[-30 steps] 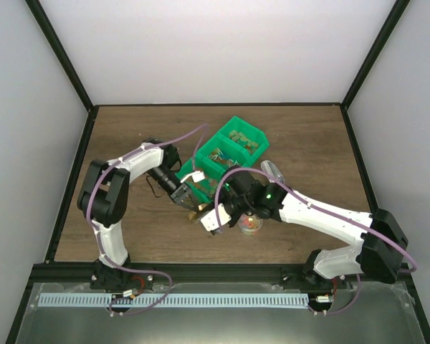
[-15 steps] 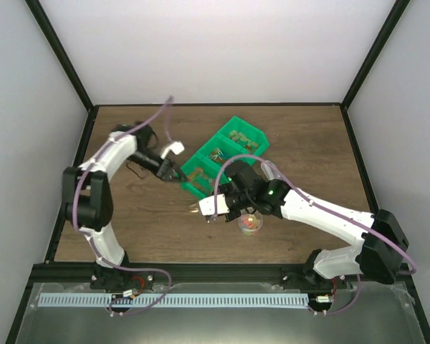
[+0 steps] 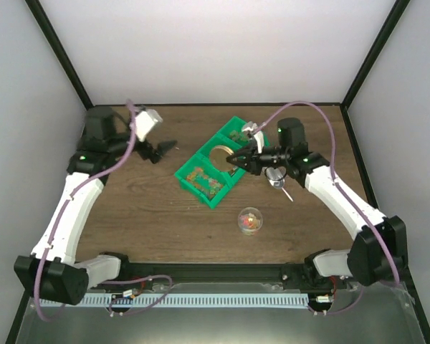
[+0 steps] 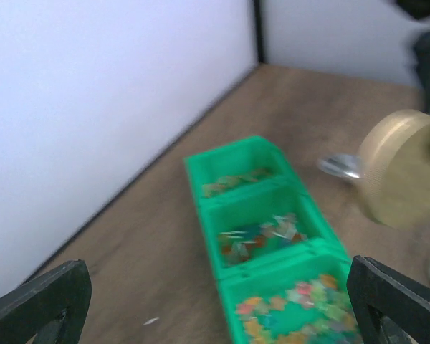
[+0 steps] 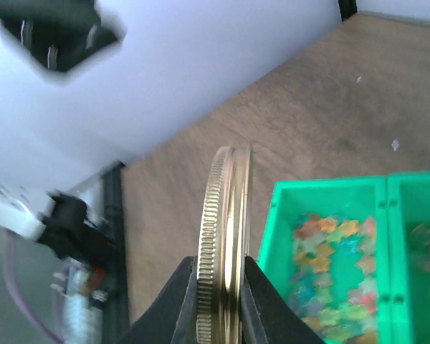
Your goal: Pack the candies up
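My right gripper (image 5: 220,287) is pinched shut across a round gold metal lid (image 5: 226,215), holding it above the green plastic three-compartment bin (image 4: 244,201). My left gripper (image 3: 166,147) is spread wide and empty. The tiny mixed-colour candies (image 5: 330,272) fill the bin, and some sit in the small clear jar (image 3: 250,221), well apart. I'd level the lid, centre it over the jar, then lower it. I count one lid, one jar, one bin and one metal scoop (image 3: 278,179).

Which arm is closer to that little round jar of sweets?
Right. The right arm holds a gold lid over the green tray, just beyond the jar; the left arm sits far off to the left.
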Robot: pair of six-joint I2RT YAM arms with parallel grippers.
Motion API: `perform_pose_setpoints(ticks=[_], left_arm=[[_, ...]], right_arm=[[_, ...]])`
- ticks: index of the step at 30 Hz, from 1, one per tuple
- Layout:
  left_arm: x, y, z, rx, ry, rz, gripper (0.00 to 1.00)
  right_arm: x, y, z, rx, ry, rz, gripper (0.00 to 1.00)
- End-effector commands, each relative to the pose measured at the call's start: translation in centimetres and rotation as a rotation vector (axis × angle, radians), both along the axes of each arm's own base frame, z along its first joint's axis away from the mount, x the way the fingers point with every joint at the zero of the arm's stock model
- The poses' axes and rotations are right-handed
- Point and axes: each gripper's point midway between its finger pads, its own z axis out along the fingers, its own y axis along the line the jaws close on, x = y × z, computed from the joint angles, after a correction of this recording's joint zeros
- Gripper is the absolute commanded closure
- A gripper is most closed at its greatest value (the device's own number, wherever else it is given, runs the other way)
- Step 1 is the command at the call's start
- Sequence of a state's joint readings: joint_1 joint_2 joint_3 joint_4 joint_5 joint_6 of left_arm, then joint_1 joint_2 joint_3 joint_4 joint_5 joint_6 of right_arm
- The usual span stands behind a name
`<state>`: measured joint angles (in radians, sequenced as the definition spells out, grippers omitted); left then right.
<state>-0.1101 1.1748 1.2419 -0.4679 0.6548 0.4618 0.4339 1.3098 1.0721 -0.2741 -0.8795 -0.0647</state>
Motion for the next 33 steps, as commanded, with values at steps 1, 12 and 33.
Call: perform_pose_setpoints(ticks=[1,12,33], left_arm=[[-3.7,-5.4,-5.2,0.175,0.007,-0.238,0.0],[-9.1,-14.1,-9.6,0.306,-0.022,-0.484,0.0],[-9.6,-18.9,-12.0,0.4,-0.062,-0.535,0.0]], right_arm=[[-0.7,-1.6,0.0,0.206,0.471,0.072,0.99],[-3.1,-2.1,-3.0,0.243,0.722,0.222,0.99],[-3.0,-2.1,-4.0,0.238,0.767,0.211,0.99]])
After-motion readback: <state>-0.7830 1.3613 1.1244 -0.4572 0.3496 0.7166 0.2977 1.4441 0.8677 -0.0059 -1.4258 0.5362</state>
